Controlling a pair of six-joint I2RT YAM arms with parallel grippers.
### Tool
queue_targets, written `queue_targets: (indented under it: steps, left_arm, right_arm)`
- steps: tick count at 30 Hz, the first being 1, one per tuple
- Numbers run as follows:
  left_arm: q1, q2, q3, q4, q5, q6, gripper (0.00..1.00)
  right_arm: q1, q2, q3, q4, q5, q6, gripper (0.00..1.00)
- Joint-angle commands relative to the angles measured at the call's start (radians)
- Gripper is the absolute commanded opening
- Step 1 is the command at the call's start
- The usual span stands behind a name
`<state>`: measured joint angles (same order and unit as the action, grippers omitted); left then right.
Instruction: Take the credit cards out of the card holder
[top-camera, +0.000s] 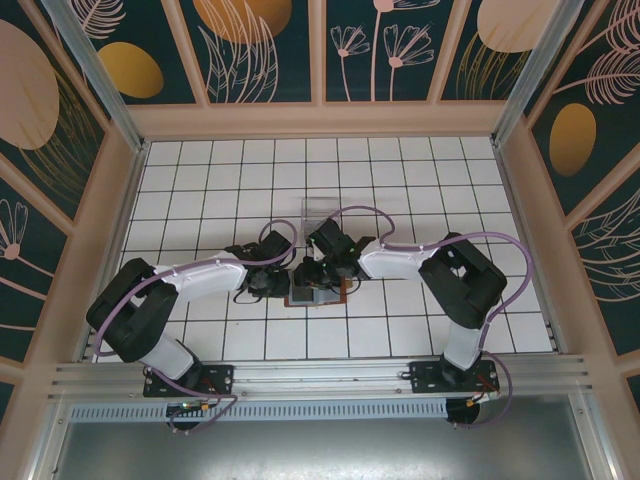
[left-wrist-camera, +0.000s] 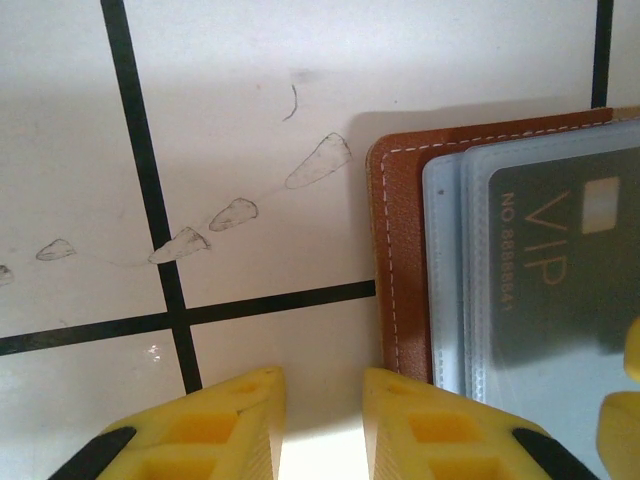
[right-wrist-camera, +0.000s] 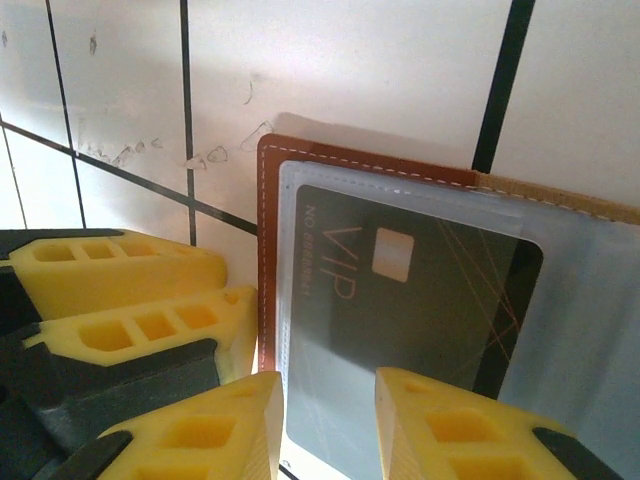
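The card holder (top-camera: 318, 297) lies open on the white tiles, brown leather (left-wrist-camera: 400, 250) framing clear grey-blue sleeves. A dark credit card (right-wrist-camera: 420, 290) printed "VIP" sits inside the top sleeve (left-wrist-camera: 560, 260). My left gripper (left-wrist-camera: 322, 385) is open at the holder's left edge, bare tile showing between its fingers and its right finger (left-wrist-camera: 420, 420) on the leather rim. My right gripper (right-wrist-camera: 330, 385) is open too, low over the sleeve and card, its jaws straddling the sleeve's near left part. Both grippers meet at the holder, the left gripper (top-camera: 283, 281) and the right gripper (top-camera: 318, 270).
A clear acrylic stand (top-camera: 322, 212) sits just behind the holder. The left gripper's yellow fingers (right-wrist-camera: 130, 300) lie close beside the holder's brown edge (right-wrist-camera: 266, 230). Wooden frame walls (top-camera: 520, 180) enclose the tiled floor (top-camera: 200, 190).
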<state>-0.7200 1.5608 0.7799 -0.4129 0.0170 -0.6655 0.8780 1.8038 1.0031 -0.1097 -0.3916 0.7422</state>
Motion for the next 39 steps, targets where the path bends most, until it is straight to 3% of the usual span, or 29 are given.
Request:
queue_targets:
  steps: [1, 6, 13, 23, 39]
  left_arm:
    - [-0.003, 0.024, 0.007, 0.007, 0.037, 0.015, 0.28]
    - [-0.004, 0.028, 0.008, 0.006, 0.034, 0.018, 0.28]
    - [-0.003, 0.031, 0.010, 0.005, 0.037, 0.020, 0.28]
    - [-0.003, 0.017, 0.013, 0.002, 0.028, 0.015, 0.28]
    - [-0.003, 0.012, 0.013, 0.005, 0.035, 0.010, 0.28]
  right_arm:
    - [-0.003, 0.003, -0.005, -0.032, 0.042, 0.001, 0.31]
    - [-0.003, -0.018, 0.028, -0.152, 0.163, -0.023, 0.31]
    - [-0.001, -0.014, 0.022, -0.113, 0.122, -0.026, 0.31]
    - [0.000, -0.068, 0.013, -0.110, 0.155, -0.017, 0.31]
    - [-0.001, -0.012, 0.022, -0.150, 0.178, -0.036, 0.31]
